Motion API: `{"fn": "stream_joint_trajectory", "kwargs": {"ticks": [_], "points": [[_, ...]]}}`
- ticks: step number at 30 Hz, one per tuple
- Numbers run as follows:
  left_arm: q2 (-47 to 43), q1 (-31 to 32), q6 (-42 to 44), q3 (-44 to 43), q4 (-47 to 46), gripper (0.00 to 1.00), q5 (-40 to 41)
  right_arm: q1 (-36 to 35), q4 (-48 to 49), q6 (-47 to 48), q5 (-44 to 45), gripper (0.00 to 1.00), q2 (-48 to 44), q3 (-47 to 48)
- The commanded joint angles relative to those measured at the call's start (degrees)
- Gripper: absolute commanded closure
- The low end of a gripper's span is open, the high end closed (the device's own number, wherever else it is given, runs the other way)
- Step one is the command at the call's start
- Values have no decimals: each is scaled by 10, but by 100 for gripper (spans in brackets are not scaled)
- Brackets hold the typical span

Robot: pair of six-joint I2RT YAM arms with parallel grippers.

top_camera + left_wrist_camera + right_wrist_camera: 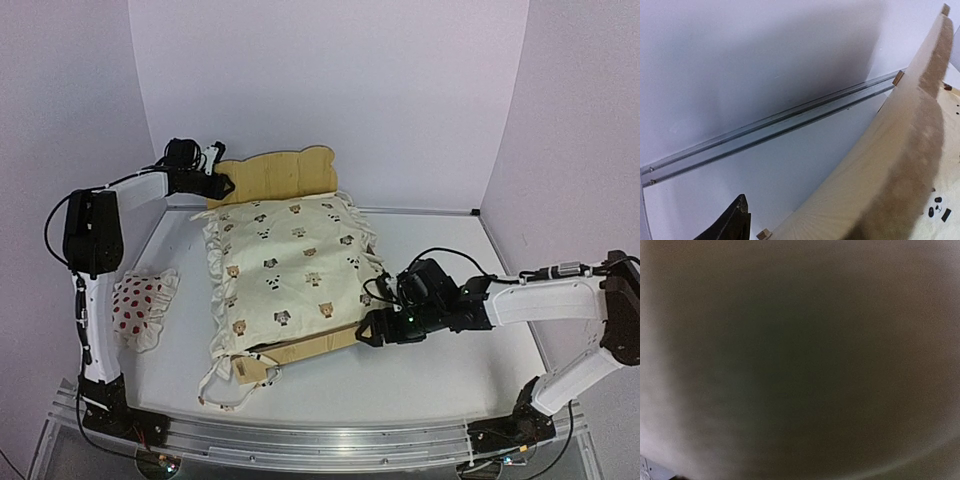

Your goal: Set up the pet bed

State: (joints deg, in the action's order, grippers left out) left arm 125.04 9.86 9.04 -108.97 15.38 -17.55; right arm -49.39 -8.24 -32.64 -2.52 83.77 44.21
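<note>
The pet bed [272,176] stands mid-table, its bear-ear headboard at the far end. A cream cushion [285,268] printed with bear faces drapes over its frame. My left gripper [216,186] is at the headboard's left ear. In the left wrist view one dark finger [735,225] stands just clear of the plywood headboard [890,165]; the other finger is hidden behind it. My right gripper [368,330] is at the bed's near right corner, against the cushion's edge. The right wrist view is only a dark blur, so its jaws do not show.
A small white pillow with red spots [140,305] lies on the table to the left, beside the left arm. Cushion ties [225,395] trail off the bed's near left corner. White walls close in the back and sides.
</note>
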Motion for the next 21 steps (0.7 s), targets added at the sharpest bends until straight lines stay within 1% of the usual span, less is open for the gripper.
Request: {"fn": "stream_joint_trajectory", "kwargs": {"ticks": [1, 5, 6, 8, 11, 14, 17, 21], "points": [[-62, 4, -15, 64, -13, 49, -17, 74, 36, 18, 32, 19, -1, 1], [-121, 5, -49, 159, -40, 55, -20, 115, 41, 29, 30, 20, 5, 13], [-140, 6, -62, 181, -47, 56, -20, 124, 41, 33, 30, 20, 11, 23], [-181, 12, -81, 252, -66, 58, -15, 146, 42, 37, 13, 20, 28, 47], [-246, 35, -126, 338, -83, 58, 4, 180, 42, 35, -11, 20, 69, 94], [-301, 86, -161, 411, -74, 58, 62, 221, 39, 25, -39, 19, 109, 141], [-331, 143, -223, 439, -38, 58, 128, 251, 24, 23, -68, 18, 140, 188], [-379, 200, -311, 470, 22, 56, 175, 271, -19, 45, -85, 16, 144, 217]]}}
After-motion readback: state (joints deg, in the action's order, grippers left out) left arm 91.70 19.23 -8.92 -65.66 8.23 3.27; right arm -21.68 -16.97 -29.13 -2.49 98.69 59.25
